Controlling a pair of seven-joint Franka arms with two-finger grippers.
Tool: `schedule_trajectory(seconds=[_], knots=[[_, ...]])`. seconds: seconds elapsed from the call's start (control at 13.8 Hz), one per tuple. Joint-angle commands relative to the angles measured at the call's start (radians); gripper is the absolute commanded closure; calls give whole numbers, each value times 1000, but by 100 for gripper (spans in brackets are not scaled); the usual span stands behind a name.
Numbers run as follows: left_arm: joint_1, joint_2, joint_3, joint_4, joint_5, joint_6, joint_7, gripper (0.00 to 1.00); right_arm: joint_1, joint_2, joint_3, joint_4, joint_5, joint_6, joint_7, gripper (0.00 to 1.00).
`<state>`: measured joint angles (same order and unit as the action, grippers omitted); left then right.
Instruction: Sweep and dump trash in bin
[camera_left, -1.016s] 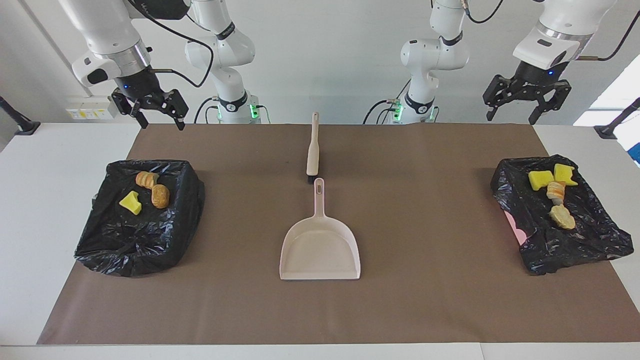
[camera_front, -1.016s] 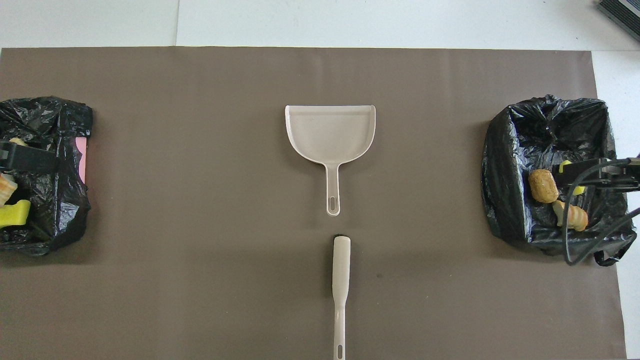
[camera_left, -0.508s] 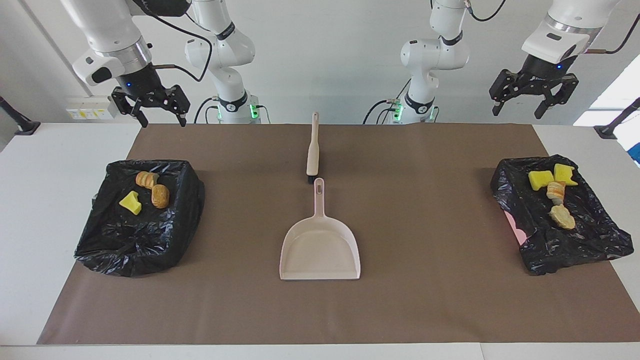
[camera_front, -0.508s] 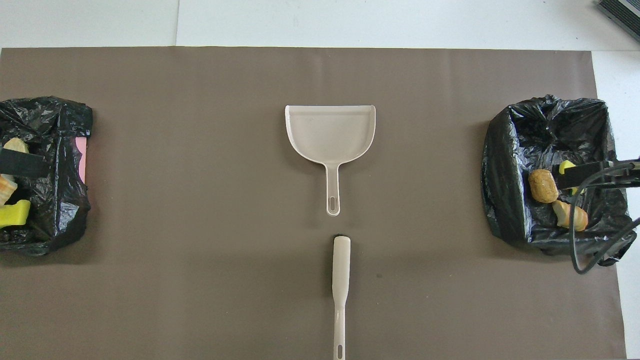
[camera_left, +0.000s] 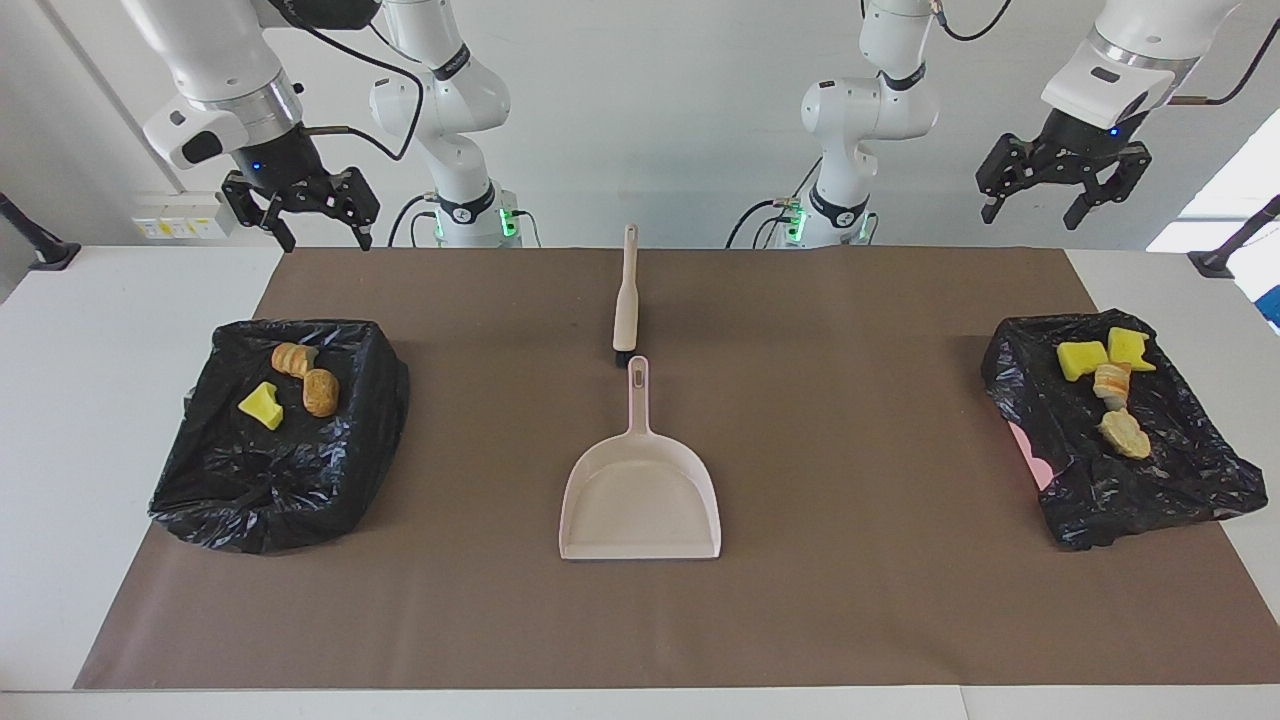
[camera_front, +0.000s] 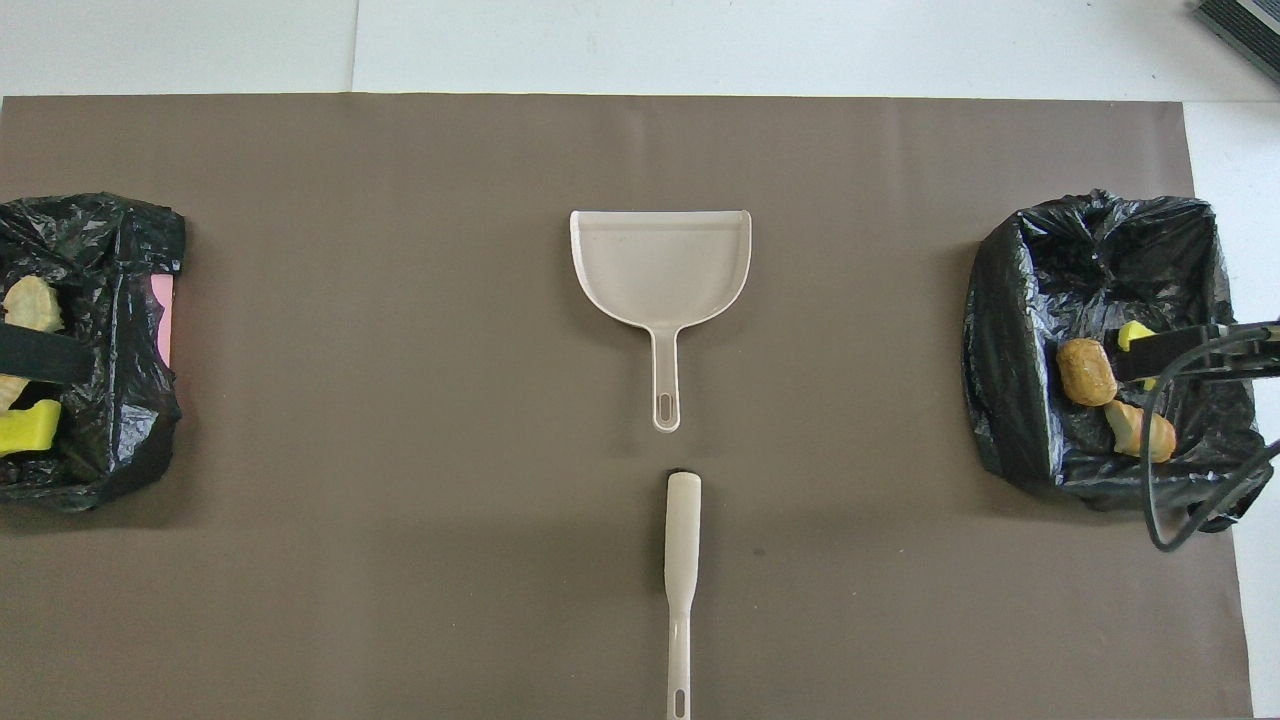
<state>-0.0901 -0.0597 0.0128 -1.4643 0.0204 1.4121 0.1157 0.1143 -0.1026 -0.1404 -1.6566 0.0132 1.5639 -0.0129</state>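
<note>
The trash lies in two black-bagged bins. The bin (camera_left: 250, 515) at the right arm's end holds a yellow chunk (camera_left: 262, 405) and two brown bread pieces (camera_left: 320, 392). Inside the bin (camera_left: 1130, 510) at the left arm's end are two yellow chunks (camera_left: 1082, 360) and two tan pieces (camera_left: 1124, 435). My right gripper (camera_left: 328, 238) hangs open and empty high above its bin. Over the other bin, my left gripper (camera_left: 1030, 215) is also raised, open and empty. In the overhead view one finger (camera_front: 35, 352) of it crosses that bin.
A beige dustpan (camera_left: 640, 495) lies flat mid-mat, its handle pointing toward the robots. The beige brush (camera_left: 626, 295) lies in line with it, nearer the robots, bristles next to the pan's handle tip. The brown mat (camera_left: 850, 450) covers the white table.
Both grippers have stayed at about the same height above their bins. Trash, dustpan and brush have not moved.
</note>
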Motion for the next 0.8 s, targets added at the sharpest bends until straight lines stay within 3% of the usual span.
schedule_trajectory(seconds=[0.0,0.73], knots=[[15,-38,-7,-44,-4,-2,-4,0,-5,11,4,17,-10,-8,-16,0],[13,-40,-7,-44,-4,-2,-4,0,-11,9,4,15,-9,-5,-24,0]])
